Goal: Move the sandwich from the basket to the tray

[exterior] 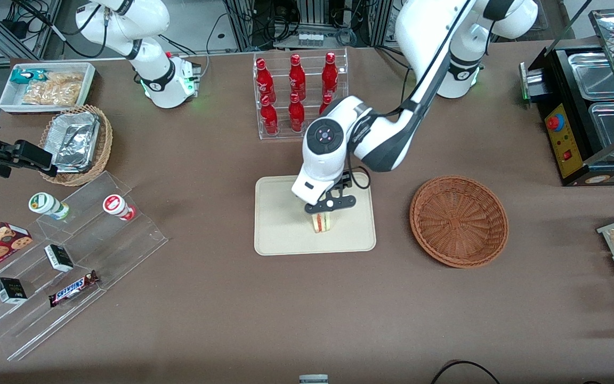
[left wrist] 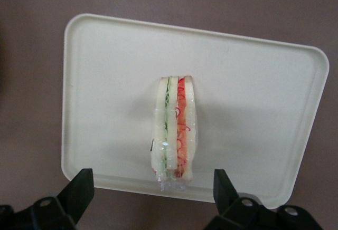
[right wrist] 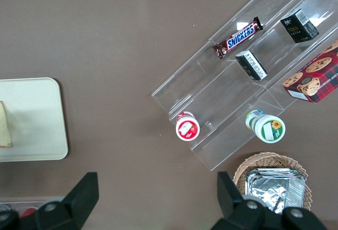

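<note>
Sandwich (exterior: 322, 223) sits upright on the tray (exterior: 280, 234), near the middle. Gripper (exterior: 324, 209) hovers just above, fingers (left wrist: 79, 188) spread wide, clear of it. Looks light, soft, film-wrapped, probably slippery: grip gently across the bread faces. Basket (exterior: 459, 221) is empty.

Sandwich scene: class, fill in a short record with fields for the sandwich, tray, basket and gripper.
Sandwich: triangular wedge of pale bread with red and green filling, standing on its edge on the tray
Tray: flat cream rectangular tray, holding only the sandwich
Basket: round reddish-brown wicker basket, beside the tray, holds nothing
Gripper: left arm's gripper, open, directly above the sandwich
</note>
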Available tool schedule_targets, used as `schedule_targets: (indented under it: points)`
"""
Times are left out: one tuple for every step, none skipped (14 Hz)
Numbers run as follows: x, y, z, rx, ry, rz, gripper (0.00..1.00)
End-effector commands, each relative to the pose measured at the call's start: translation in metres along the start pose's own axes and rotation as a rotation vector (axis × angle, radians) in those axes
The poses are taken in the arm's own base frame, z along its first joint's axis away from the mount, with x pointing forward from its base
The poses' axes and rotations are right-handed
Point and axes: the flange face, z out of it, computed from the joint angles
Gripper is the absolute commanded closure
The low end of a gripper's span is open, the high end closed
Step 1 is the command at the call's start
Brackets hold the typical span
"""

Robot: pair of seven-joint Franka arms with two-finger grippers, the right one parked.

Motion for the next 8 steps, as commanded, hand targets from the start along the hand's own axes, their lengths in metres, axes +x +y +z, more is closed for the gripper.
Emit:
schedule_targets:
  points:
    - [0.005, -0.037, -0.055, 0.030, 0.044, -0.014, 0.00]
    - [0.006, -0.049, -0.069, 0.050, 0.034, -0.026, 0.00]
    - [0.013, -0.068, -0.080, 0.087, 0.009, -0.078, 0.00]
    - [0.021, -0.090, -0.084, 0.141, -0.033, -0.133, 0.00]
    - [0.024, -0.111, -0.092, 0.179, -0.066, -0.170, 0.00]
    - [0.029, -0.126, -0.095, 0.184, -0.075, -0.187, 0.00]
    - [0.050, -0.154, -0.092, 0.186, -0.088, -0.237, 0.00]
    - [0.060, -0.169, -0.089, 0.190, -0.101, -0.237, 0.00]
